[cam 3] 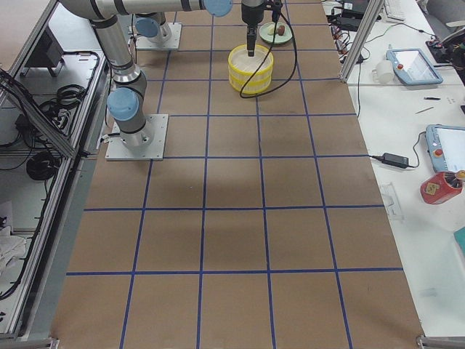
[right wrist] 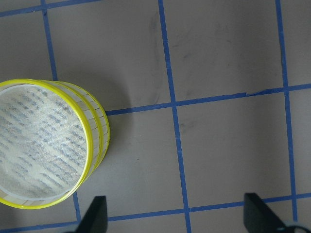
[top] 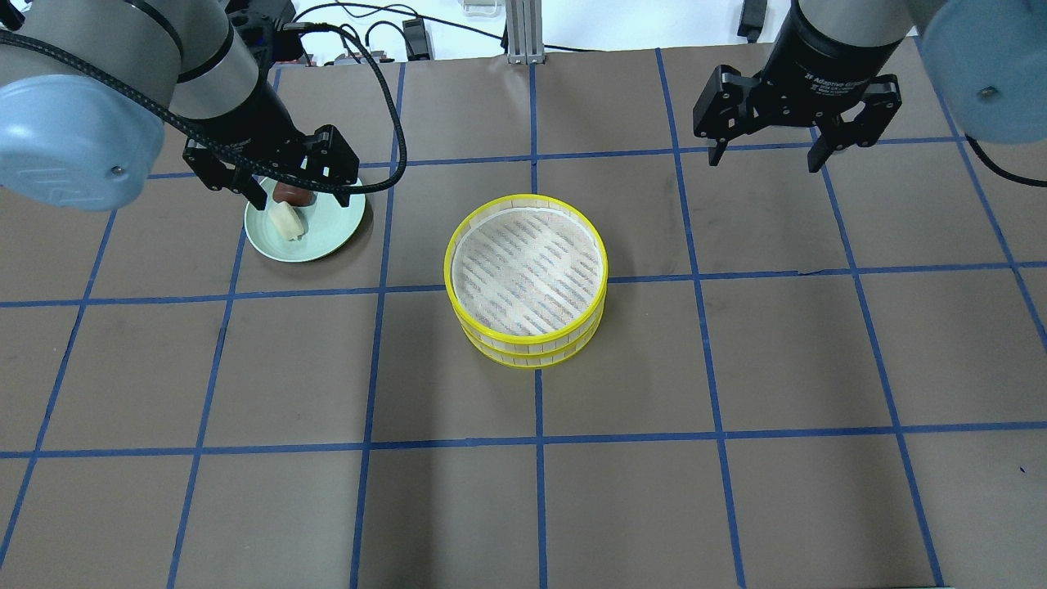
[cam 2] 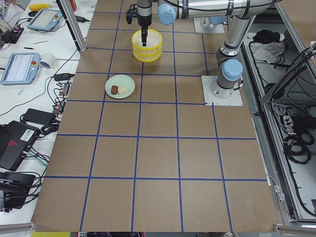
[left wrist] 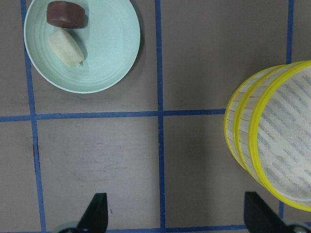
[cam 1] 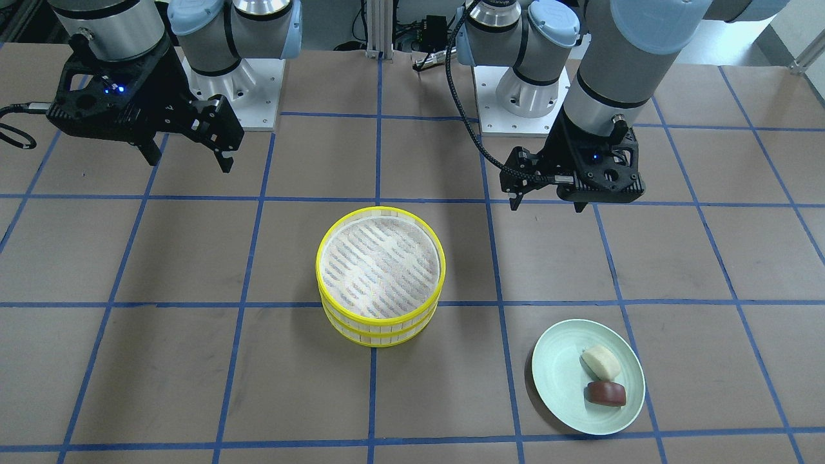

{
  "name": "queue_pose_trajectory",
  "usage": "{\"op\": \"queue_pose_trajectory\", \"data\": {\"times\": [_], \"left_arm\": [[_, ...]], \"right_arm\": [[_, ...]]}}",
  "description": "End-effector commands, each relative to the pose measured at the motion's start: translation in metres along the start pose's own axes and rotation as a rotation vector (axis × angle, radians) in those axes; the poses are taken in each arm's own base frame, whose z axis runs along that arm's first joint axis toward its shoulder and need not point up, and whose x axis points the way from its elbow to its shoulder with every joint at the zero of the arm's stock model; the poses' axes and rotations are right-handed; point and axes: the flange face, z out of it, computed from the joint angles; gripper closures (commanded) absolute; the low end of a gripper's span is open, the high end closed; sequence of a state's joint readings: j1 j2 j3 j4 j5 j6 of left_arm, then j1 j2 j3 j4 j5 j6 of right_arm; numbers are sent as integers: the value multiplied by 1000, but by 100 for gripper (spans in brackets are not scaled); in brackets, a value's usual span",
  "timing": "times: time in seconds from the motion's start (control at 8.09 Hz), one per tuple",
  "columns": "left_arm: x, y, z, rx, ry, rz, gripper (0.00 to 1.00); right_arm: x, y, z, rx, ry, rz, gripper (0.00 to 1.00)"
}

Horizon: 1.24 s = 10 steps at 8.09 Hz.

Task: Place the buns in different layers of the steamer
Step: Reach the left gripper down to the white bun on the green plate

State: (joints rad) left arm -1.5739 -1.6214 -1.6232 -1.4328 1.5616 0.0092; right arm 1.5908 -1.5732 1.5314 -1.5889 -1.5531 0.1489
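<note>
Two steamer layers [cam 1: 380, 328] stand stacked at the table's middle, with yellow rims, and the top mesh floor is empty; the stack also shows in the overhead view [top: 532, 348] and both wrist views [left wrist: 243, 141] [right wrist: 90, 145]. A cream-white bun [cam 1: 601, 361] and a reddish-brown bun [cam 1: 606, 393] lie side by side on a pale green plate [cam 1: 561, 386]. In the overhead view my left gripper [top: 298, 199] is open and empty, high above the plate's [top: 327, 241] buns. My right gripper [top: 765, 159] is open and empty, raised off to the stack's far right.
The brown table carries a blue tape grid. The two arm bases [cam 1: 232, 84] [cam 1: 522, 96] stand at the robot's edge. A black cable [top: 384, 98] loops from the left arm. A bench with tablets and cables [cam 2: 29, 59] runs along the table's side opposite the arm bases.
</note>
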Motion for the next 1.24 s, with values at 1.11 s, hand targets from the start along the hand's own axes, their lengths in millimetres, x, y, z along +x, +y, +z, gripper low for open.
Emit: {"op": "queue_pose_trajectory", "data": {"times": [1.11], "left_arm": [[-72,-78,94,17,-14,45,0]], "right_arm": [[2,1,2,-8,8,0,0]]}}
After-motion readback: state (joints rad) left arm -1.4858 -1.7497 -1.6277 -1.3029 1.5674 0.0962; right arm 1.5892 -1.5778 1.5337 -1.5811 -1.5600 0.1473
